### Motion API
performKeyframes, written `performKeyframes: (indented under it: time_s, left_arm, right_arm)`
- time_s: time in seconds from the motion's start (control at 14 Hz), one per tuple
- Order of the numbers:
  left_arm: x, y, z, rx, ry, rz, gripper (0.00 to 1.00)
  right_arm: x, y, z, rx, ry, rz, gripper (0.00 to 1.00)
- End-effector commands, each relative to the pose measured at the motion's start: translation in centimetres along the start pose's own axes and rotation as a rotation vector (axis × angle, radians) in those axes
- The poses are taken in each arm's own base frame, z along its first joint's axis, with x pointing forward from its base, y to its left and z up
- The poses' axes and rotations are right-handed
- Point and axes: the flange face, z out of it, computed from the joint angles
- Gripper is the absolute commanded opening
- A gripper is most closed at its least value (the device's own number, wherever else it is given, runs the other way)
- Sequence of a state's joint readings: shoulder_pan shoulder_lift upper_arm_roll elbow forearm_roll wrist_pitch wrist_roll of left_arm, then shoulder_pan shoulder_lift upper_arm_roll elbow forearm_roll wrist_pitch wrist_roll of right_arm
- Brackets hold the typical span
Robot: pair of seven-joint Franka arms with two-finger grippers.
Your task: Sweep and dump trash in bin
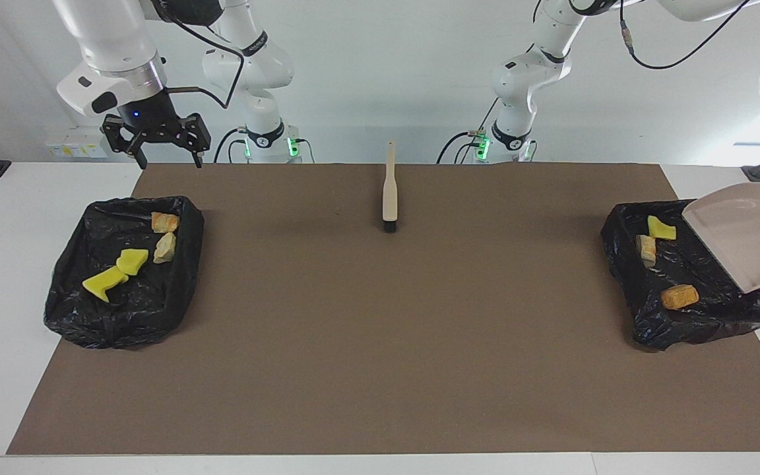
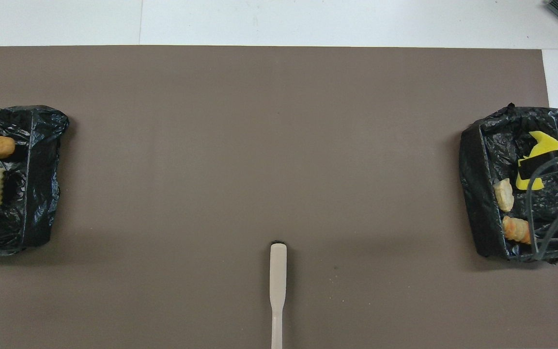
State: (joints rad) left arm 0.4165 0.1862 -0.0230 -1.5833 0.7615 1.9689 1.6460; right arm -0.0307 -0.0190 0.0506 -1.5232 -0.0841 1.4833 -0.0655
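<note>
Right pincer (image 1: 156, 144) spread wide, up over the brown mat's (image 1: 380, 330) corner. Just beneath and beside it, black-lined bin (image 1: 182, 280) holding two yellow sponge pieces (image 1: 104, 284) and two tan lumps (image 1: 165, 247). Well apart from it, second lined bin (image 1: 624, 264) holding a yellow scrap (image 1: 661, 228), a pale lump (image 1: 645, 249) and an orange-brown lump (image 1: 679, 296), beige dustpan (image 1: 743, 234) tilted above. Left pincer out of view, closed narrow.

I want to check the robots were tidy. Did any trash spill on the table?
No, nothing stands out. All the scraps lie inside the two black bins, the tilted dustpan is empty, and the brush lies straight on the mat.
</note>
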Motion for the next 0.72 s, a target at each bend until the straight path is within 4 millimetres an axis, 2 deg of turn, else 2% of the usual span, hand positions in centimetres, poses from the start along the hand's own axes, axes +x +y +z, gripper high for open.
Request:
performKeyframes:
  time_s: [0.0, 0.07, 0.29, 0.5, 0.64]
  left_arm:
    - [0.2, -0.6, -0.3, 0.023, -0.023, 0.015, 0.00]
    - [0.0, -1.3, -0.5, 0.026, -0.026, 0.008, 0.00]
    - [0.4, -2.5, -3.2, 0.065, -0.060, 0.022, 0.00]
    - [0.5, -2.5, -4.0, 0.070, -0.089, 0.036, 0.00]
    - [0.0, -1.9, -5.6, 0.081, -0.171, 0.031, 0.00]
  right_arm:
    - [-1.2, 0.0, 0.0, 0.034, -0.011, 0.071, 1.00]
    - [-1.4, -0.1, 0.1, 0.047, -0.012, 0.075, 1.00]
    - [-1.4, -0.1, 0.2, 0.050, -0.015, 0.080, 1.00]
    - [-1.8, -0.3, 0.4, 0.059, -0.026, 0.081, 1.00]
    - [-1.9, -0.1, 0.6, 0.104, -0.028, 0.095, 1.00]
